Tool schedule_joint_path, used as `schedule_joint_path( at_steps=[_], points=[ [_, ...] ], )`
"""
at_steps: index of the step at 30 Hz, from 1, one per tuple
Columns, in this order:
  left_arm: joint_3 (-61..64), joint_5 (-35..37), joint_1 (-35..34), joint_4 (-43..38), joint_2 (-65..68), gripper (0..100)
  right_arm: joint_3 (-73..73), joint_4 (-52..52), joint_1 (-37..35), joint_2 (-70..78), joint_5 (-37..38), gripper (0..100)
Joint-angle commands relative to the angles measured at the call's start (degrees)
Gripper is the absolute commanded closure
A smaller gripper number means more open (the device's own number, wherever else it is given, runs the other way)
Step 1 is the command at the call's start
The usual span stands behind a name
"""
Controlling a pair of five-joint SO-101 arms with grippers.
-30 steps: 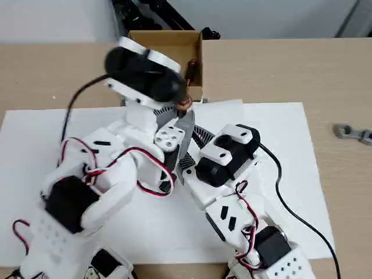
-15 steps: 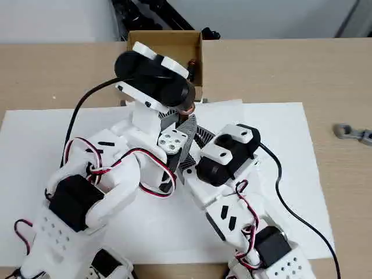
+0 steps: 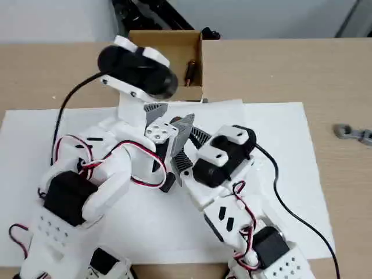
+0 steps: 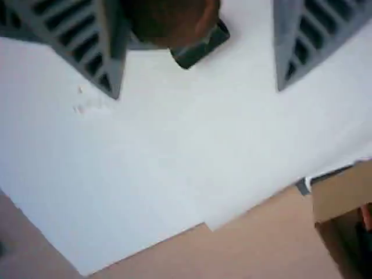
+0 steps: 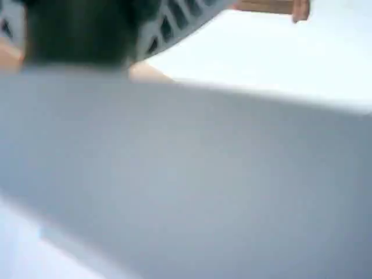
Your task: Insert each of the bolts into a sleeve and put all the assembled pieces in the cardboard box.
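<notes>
The cardboard box (image 3: 165,38) stands at the back of the table, with one sleeve-and-bolt piece (image 3: 190,71) lying along its right wall. My left gripper (image 3: 170,118) hangs open over the white paper just in front of the box. Between its fingers sits a copper bolt in a dark sleeve, close to one finger and apart from the other. The same gripper (image 4: 196,90) also has a corner of the box (image 4: 343,195) in its wrist view. My right gripper (image 3: 189,148) is just to the right of the left one, and its wrist view catches a copper piece (image 5: 270,6) over the paper.
A large white paper sheet (image 3: 279,145) covers the middle of the wooden table. A metal wrench (image 3: 351,132) lies on bare wood at the far right. Both arms crowd together in front of the box.
The left arm has swung left and back from the box's front corner. Its fingers now stand wide apart around the copper piece.
</notes>
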Motion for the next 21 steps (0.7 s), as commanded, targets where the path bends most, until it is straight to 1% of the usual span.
schedule_joint_path(
  at_steps=[1,3,4,7,8,11,21],
  points=[
    [-2.77,-0.26,-0.97,2.55,-1.23,84,-1.85,-0.92,1.01,0.22,-0.35,99.5],
    [-5.67,-0.35,-0.97,4.13,-1.23,84,-3.78,0.13,2.07,1.36,-0.35,99.5],
    [-7.6,-0.35,-1.23,4.57,-1.23,86,-5.54,1.54,2.59,2.95,-0.35,99.5],
    [-11.65,-0.79,-4.04,3.25,-0.88,98,-13.01,5.32,4.18,9.8,-0.7,99.5],
    [-11.74,-2.29,-5.54,2.55,-1.23,100,-15.65,5.23,4.88,12.35,-0.7,99.5],
    [-11.74,-6.51,-10.02,3.87,-1.32,100,-22.68,5.23,5.93,20.09,-0.62,99.5],
    [-11.56,-7.38,-20.66,13.71,-1.32,99,-41.23,0.75,9.8,44.09,-0.79,99.5]
  ],
)
